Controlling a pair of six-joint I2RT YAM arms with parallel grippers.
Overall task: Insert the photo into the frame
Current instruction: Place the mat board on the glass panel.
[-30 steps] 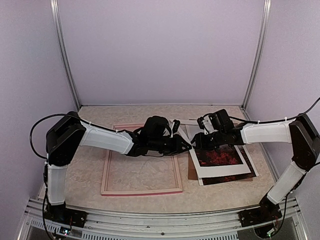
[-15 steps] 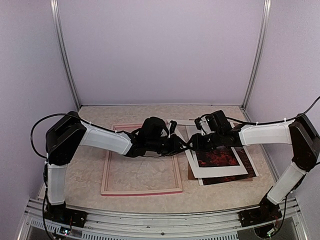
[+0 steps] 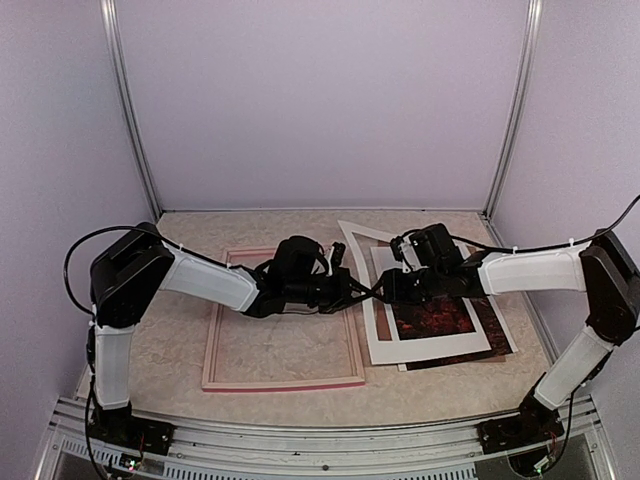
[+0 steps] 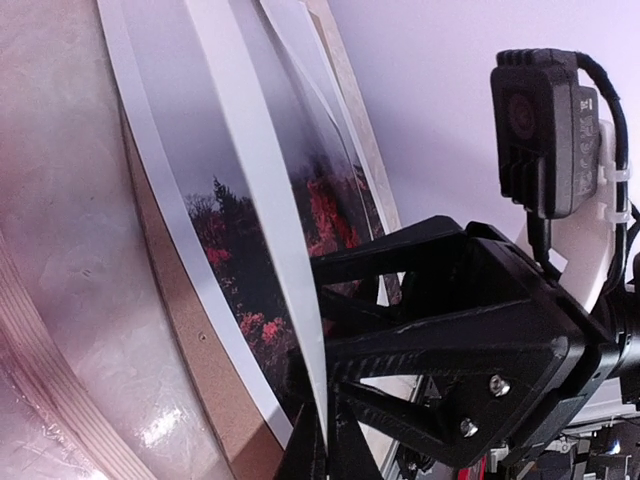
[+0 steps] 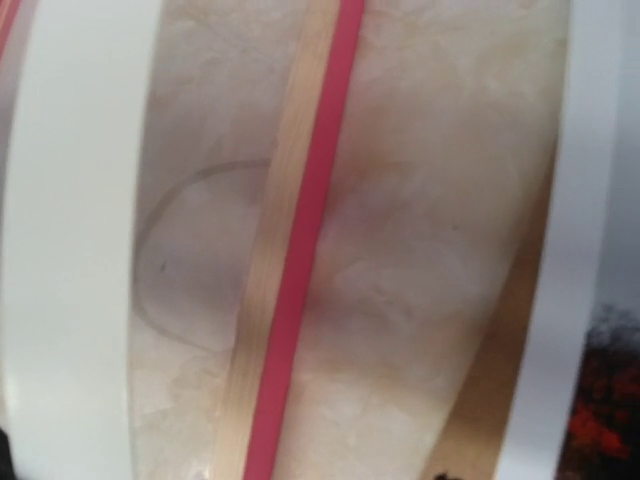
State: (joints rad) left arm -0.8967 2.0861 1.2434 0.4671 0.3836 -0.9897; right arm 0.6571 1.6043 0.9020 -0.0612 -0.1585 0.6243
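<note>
The frame [image 3: 285, 382] lies flat left of centre, pale pink back up; its red bar [image 5: 300, 260] shows in the right wrist view. The photo [image 3: 430, 318], dark red foliage with a white border, lies to the right under a white mat whose left edge is raised. My left gripper [image 3: 362, 294] is shut on that raised edge; in the left wrist view its fingertips [image 4: 322, 452] pinch the white sheet [image 4: 262, 200]. My right gripper [image 3: 388, 288] is against the same edge from the right. Its fingers [image 4: 400, 250] lie partly behind the sheet and are about half open.
A second similar print [image 3: 455, 358] lies under the photo on a brown backing board [image 4: 190, 340]. Lilac walls close the table at the back and both sides. The frame's right bar lies just left of the mat's raised edge.
The white mat's left edge has swung up and left toward the frame. Both grippers have shifted slightly left with it.
</note>
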